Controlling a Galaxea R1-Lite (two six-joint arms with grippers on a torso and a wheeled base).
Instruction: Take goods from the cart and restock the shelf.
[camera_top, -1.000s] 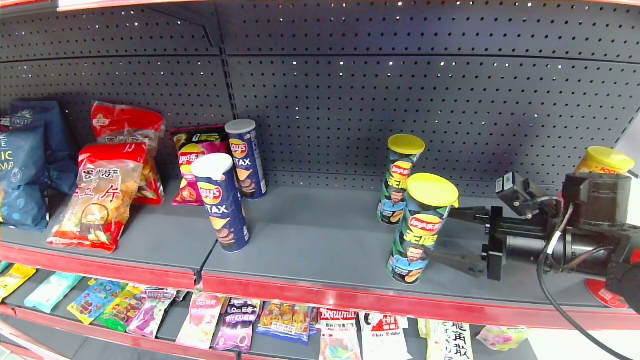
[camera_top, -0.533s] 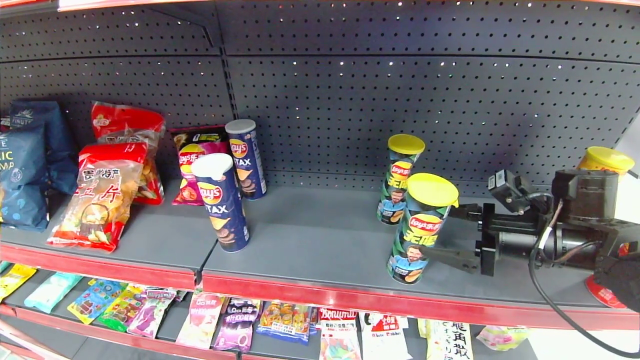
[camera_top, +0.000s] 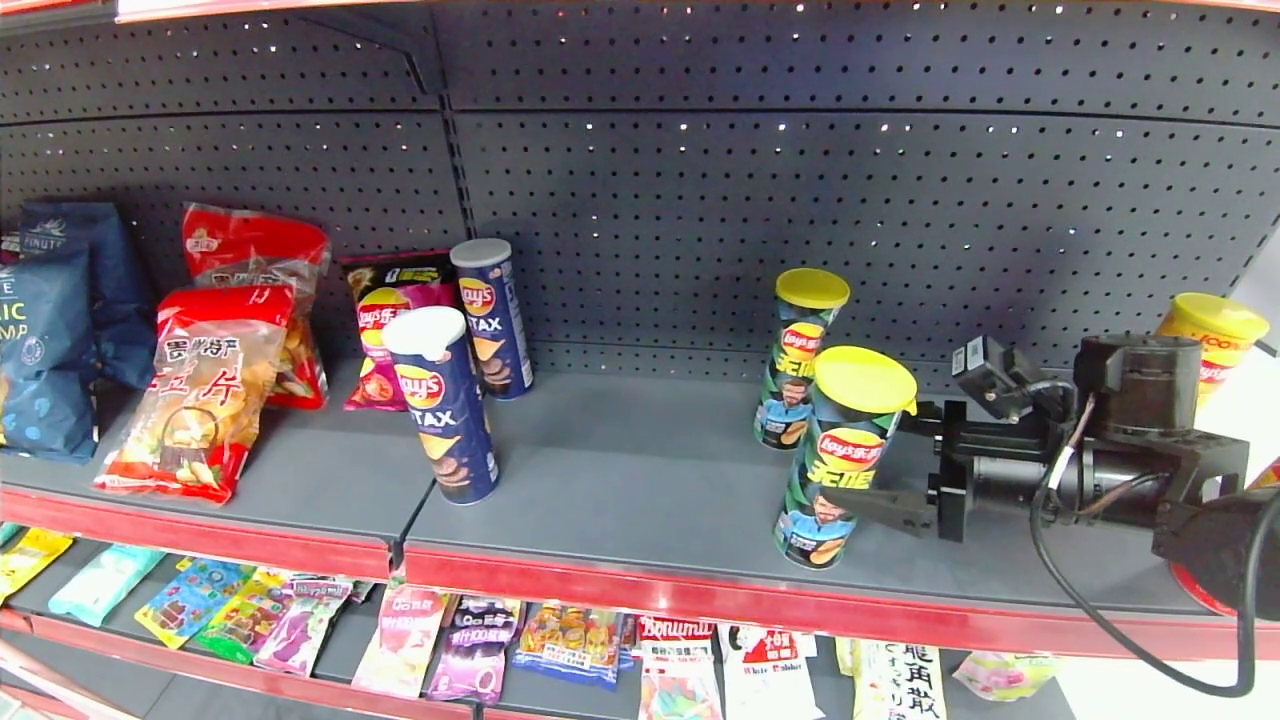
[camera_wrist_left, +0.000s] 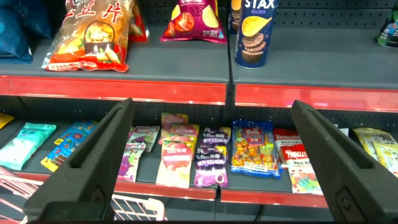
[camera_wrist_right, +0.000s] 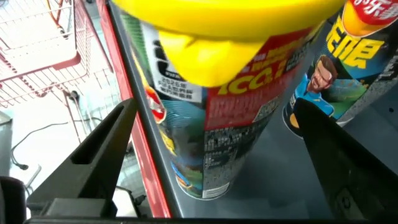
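A green chip can with a yellow lid (camera_top: 845, 455) stands upright near the front of the grey shelf (camera_top: 640, 470). A second, matching can (camera_top: 805, 355) stands behind it. My right gripper (camera_top: 882, 460) reaches in from the right, open, one finger on each side of the front can. In the right wrist view that can (camera_wrist_right: 230, 106) sits between the spread fingers (camera_wrist_right: 93, 162), with the other can (camera_wrist_right: 348, 68) beyond it. My left gripper (camera_wrist_left: 211, 174) hangs open and holds nothing, in front of the lower shelf rows.
Two blue chip cans (camera_top: 445, 405) and several snack bags (camera_top: 205, 390) stand on the shelf's left half. A yellow can (camera_top: 1210, 335) stands at the far right. Candy packets (camera_wrist_left: 205, 155) line the lower shelf. The red wire cart (camera_wrist_right: 37, 37) is below, beside the shelf.
My right gripper has slid left along the shelf, so its fingers reach farther around the front green can. The can has stayed in place.
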